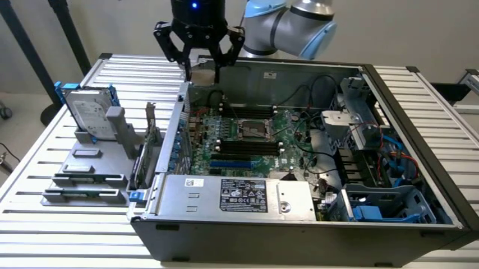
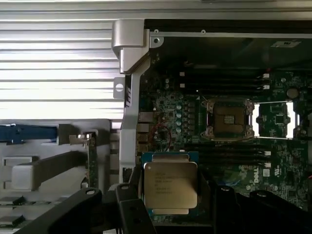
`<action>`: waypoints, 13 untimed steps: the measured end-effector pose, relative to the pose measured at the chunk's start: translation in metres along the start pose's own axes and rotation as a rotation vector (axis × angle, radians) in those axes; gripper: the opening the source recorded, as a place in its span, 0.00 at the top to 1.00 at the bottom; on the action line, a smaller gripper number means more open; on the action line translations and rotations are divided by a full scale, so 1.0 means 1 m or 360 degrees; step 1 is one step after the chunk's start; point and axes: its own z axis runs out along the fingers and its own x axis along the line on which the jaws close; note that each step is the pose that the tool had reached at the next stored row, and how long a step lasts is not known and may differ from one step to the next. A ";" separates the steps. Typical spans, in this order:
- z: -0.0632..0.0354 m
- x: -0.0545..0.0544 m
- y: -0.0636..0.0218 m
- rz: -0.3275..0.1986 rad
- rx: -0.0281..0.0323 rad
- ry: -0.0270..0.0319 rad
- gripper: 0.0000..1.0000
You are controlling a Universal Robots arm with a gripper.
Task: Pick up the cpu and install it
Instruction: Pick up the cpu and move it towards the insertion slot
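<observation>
While the arm is reaching in from the top of the exterior view, the gripper (image 1: pixel 202 64) is hanging above the far corner of the open computer case (image 1: pixel 299 238), on the exterior view's left. The empty socket (image 1: pixel 254 130) is lying mid-board. In the wrist view, the dark fingers (image 2: pixel 129 214) are clamping the cpu (image 2: pixel 170 187) by opposite edges. They are holding it flat, metal top facing the camera, well apart from the socket.
</observation>
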 end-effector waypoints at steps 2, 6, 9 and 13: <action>0.0029 -0.007 0.0047 0.0000 -0.00001 -0.00001 0.45; 0.0105 -0.020 0.0152 0.0000 -0.00001 -0.00001 0.45; 0.0169 -0.029 0.0226 0.0000 0.00000 0.00000 0.45; 0.0252 -0.041 0.0320 0.0000 0.00000 0.00000 0.45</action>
